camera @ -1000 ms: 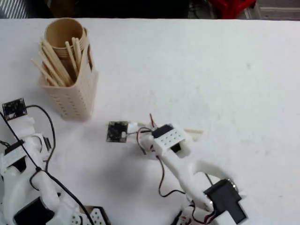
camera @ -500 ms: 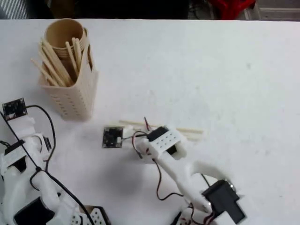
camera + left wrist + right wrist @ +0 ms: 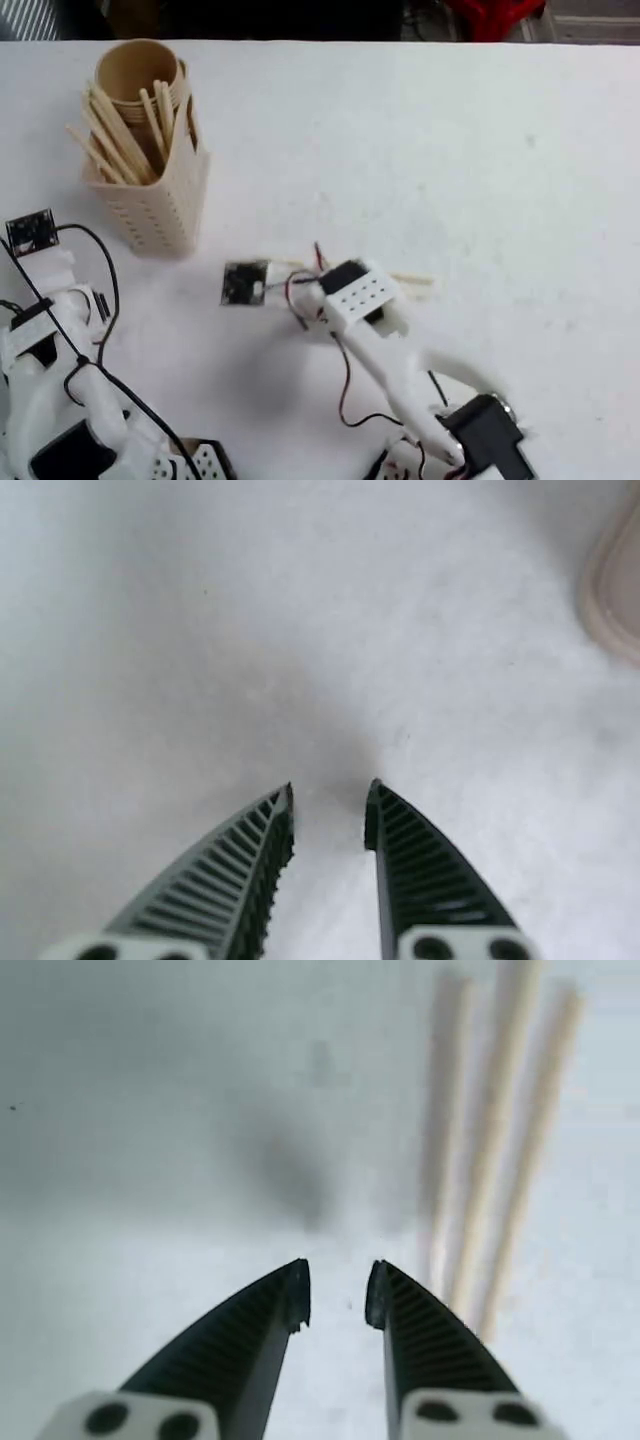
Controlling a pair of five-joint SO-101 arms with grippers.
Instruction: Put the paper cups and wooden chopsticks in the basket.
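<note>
Since the paper cups [image 3: 135,65] and a bunch of chopsticks [image 3: 115,135] are already sitting in the basket [image 3: 150,215] up at 10 o'clock on the bench [image 3: 480,150], the step in hand looks like the last loose chopsticks [image 3: 490,1160]. There are three of them, lying flat side by side just off centre toward 4 o'clock. Rn the right gripper [image 3: 337,1295] hangs low right by them, jaws only a crack apart w/ nothing between. The sticks lie just beside one fingertip, not in the gap, so no grab yet imo. The left gripper [image 3: 328,815], on the arm down around 8 o'clock, is also open just a bit and empty. Next move prob needs the right gripper to slide sideways and open wider so the sticks sit between the jaws. Then it has to go down to the bench, pinch near the middle so they don't tip, and carry them toward 10 o'clock. Thin sticks could easily roll off, or it only gets 1 of 3 tbh.
</note>
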